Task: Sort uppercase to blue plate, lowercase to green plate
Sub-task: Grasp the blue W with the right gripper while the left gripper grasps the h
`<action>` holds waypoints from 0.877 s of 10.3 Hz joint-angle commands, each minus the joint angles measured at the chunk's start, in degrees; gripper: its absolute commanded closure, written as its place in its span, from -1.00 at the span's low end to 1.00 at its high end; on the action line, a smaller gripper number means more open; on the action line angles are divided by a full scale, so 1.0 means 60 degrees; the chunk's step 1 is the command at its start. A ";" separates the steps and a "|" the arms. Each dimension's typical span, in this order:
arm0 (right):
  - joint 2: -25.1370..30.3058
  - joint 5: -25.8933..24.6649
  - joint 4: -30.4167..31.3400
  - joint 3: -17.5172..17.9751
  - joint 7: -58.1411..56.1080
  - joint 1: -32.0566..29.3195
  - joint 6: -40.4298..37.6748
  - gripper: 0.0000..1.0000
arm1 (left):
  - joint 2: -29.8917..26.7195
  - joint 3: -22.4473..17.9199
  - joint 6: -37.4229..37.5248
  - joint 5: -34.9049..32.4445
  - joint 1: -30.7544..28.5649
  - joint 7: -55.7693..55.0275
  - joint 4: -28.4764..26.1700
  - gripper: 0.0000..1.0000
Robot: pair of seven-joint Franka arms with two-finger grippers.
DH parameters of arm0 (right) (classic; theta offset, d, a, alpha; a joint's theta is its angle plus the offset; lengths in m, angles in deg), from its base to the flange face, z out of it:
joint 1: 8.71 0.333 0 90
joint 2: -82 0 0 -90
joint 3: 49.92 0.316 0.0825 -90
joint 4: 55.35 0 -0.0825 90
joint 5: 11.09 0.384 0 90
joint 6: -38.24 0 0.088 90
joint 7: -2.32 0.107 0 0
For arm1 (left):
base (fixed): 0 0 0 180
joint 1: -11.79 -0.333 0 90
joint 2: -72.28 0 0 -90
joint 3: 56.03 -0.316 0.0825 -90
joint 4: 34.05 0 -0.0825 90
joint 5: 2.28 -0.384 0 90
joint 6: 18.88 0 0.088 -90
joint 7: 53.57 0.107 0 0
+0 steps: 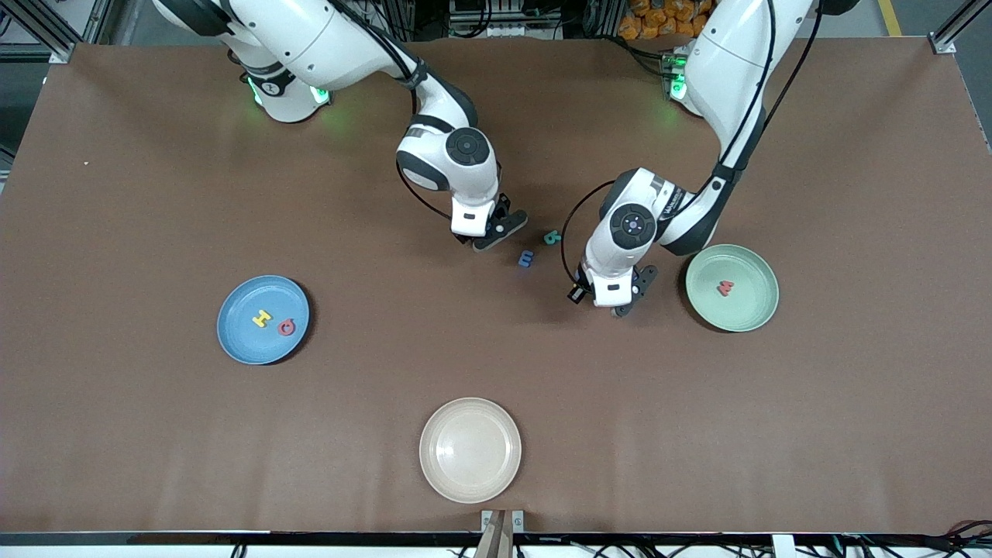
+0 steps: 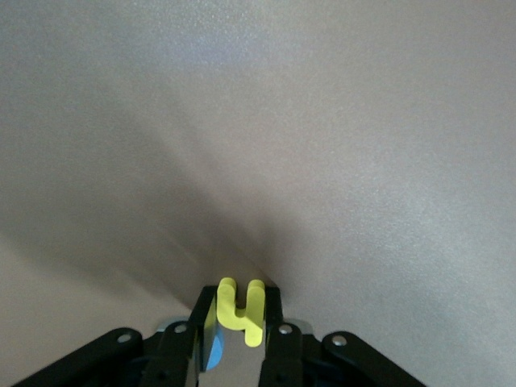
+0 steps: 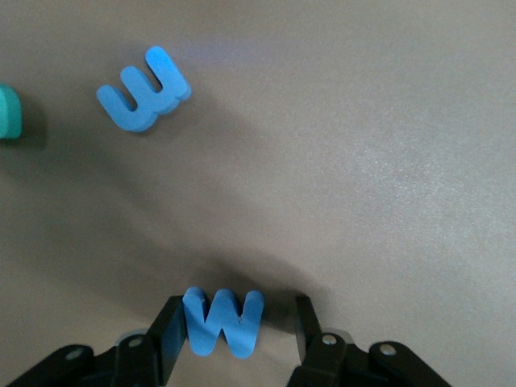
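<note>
Beige plate [image 1: 470, 449] lay nearest the front camera, mid-table. Blue plate [image 1: 263, 319] sat toward the right arm's end, carrying yellow H [image 1: 262, 318] and a red round letter [image 1: 287, 327] just beside it. Green plate [image 1: 731, 287] sat toward the left arm's end, with a red m [image 1: 725, 288] on it.

Between the two arms, farther from the camera than the plates, a small blue m [image 1: 526, 258] lay on the brown table [image 1: 155, 434], with a teal letter [image 1: 552, 237] near it but apart, a little farther back.

Left gripper [image 2: 239, 334] was low over the table just beside the green plate, on the side toward the blue m. Jaws closed on a yellow h [image 2: 239, 313], pinched between the fingers [image 2: 271, 330]; a bit of blue showed by one finger, too hidden to identify.

Right gripper [image 3: 234, 332] was low over the table near the blue m. Blue M [image 3: 219, 321] stood between its fingers [image 3: 171, 330], against one of them, with a gap showing to the second finger; jaws partly open, grip not complete. Its wrist view also showed the small blue m [image 3: 143, 89] and the teal letter's edge [image 3: 8, 113].
</note>
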 commanded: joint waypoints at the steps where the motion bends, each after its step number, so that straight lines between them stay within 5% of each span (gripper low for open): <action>1: -0.0221 -0.0637 -0.0251 0.0038 -0.0052 -0.0035 0.0030 0.79 | 0.0113 -0.0074 -0.0049 -0.0298 0.0094 -0.0309 -0.0072 0.63; 2: -0.0162 -0.0684 -0.0236 0.0024 -0.0023 -0.0094 0.0016 1.00 | 0.0113 -0.0074 -0.0035 -0.0312 0.0094 -0.0222 -0.0072 0.71; 6: 0.0670 -0.0583 -0.0148 0.0053 -0.0008 -0.1174 -0.0552 1.00 | -0.0018 -0.0060 0.0811 -0.1074 -0.0023 0.0347 0.0088 0.96; 9: 0.1870 0.0542 0.0084 0.0039 -0.1448 -0.2928 -0.2132 1.00 | -0.0384 -0.0118 0.1895 -0.1089 -0.0373 0.2393 0.0089 1.00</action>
